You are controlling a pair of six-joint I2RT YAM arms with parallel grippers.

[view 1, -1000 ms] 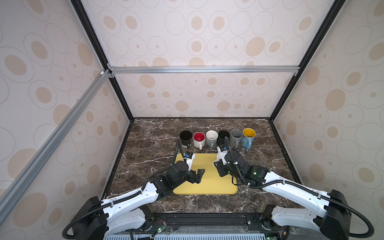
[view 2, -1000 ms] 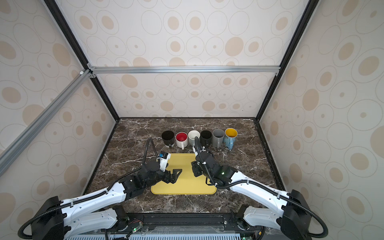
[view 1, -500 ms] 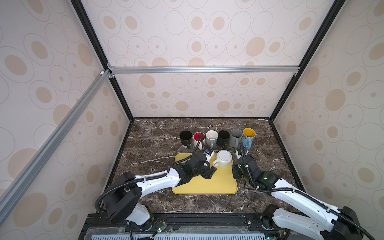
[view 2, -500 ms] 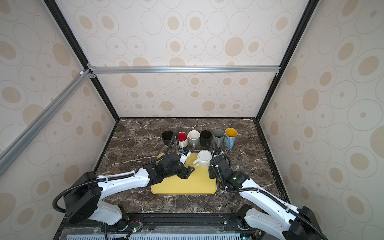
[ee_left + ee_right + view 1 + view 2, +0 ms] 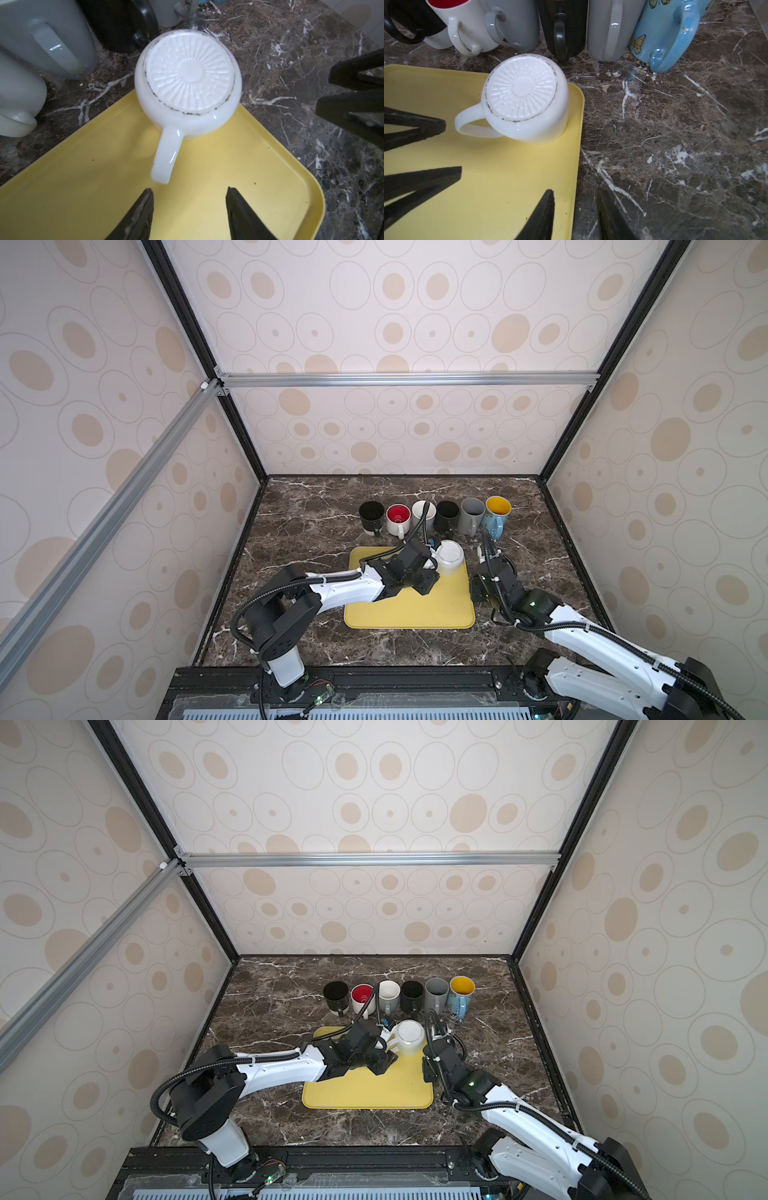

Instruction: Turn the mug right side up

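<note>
Mug (image 5: 450, 558) white, upside down, ribbed base up, on far right corner of tray (image 5: 415, 610), just right of centre in both top views; mouth hidden against tray

Handle mostly hidden behind left arm in a top view, clear in left wrist view, pointing at left gripper (image 5: 189, 191)

Left gripper jaws apart, handle end just ahead of fingertips, no contact seen, holds nothing

Right gripper (image 5: 576, 193) jaws part spread over tray's right rim, nothing between them; its fingertips are hard to make out in top views

Row of mugs (image 5: 447, 512) behind, upright, tops cut off by frame in wrist views

Mug body close to tray rim, row just behind it, tight gap to the black one

Tray's near half bare, open table (image 5: 311, 522) on the left and lower right of top views

Dark brown marble top with white veins, yellow tray with small specks, cream dotted walls (image 5: 395, 439), metal rail (image 5: 395, 379) across the back
</note>
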